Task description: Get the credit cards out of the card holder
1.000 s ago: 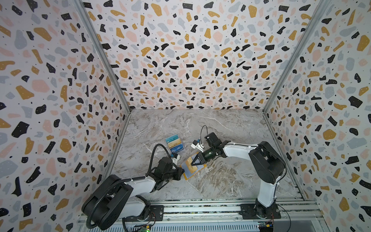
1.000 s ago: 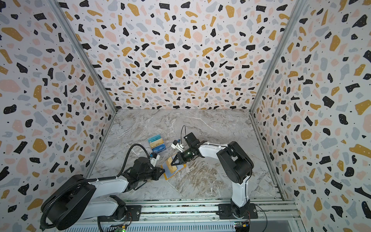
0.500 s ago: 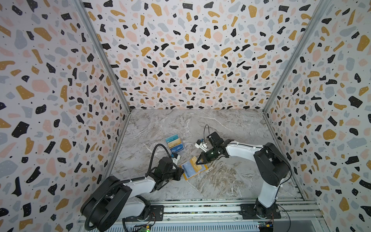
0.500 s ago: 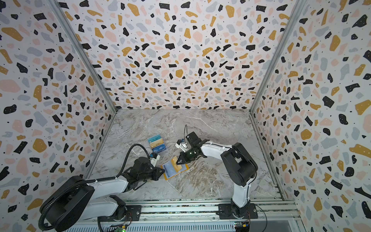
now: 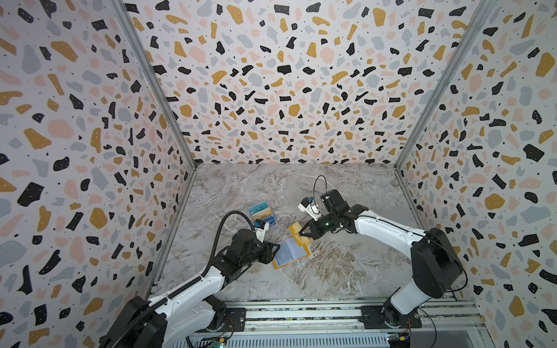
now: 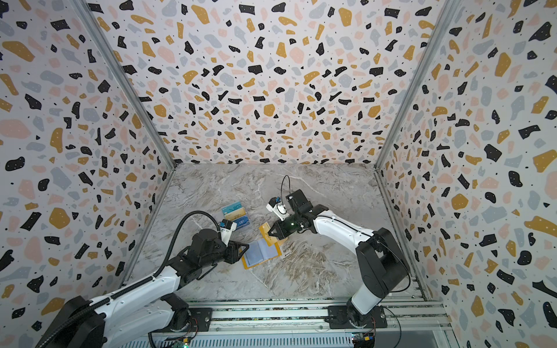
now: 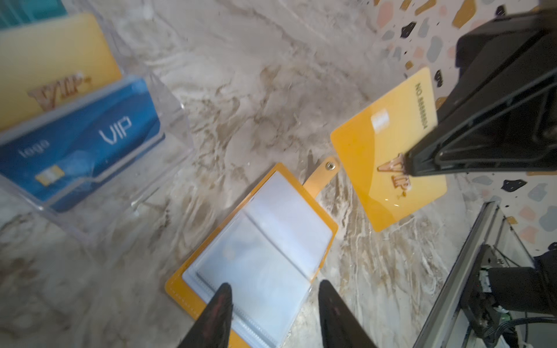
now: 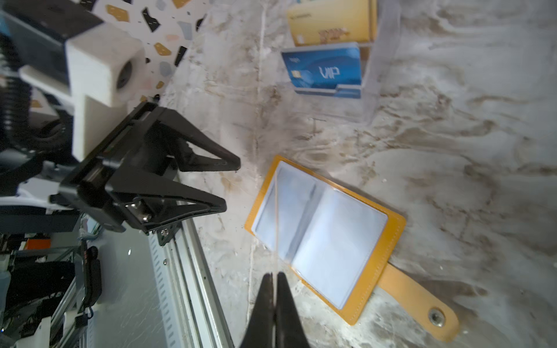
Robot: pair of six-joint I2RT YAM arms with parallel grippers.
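1. Left gripper: jaws parted, nothing held, poised at the near edge of the card holder. The holder is unpinned and may be dragged or flipped if brushed.
2. Card holder: laid open on the table; clear sleeves apparently empty. A card hidden behind a page could be missed.
3. Right gripper: clamped on the gold card, raised just beyond the holder's strap. Pinched by one side, the glossy card may pivot or slip.
4. Acrylic stand: farther off, blue card and others lodged inside. It could be toppled by a careless insertion.
5. Table: smooth marble pattern; a dropped card would lie flush.
6. Walls: terrazzo print, three sides.
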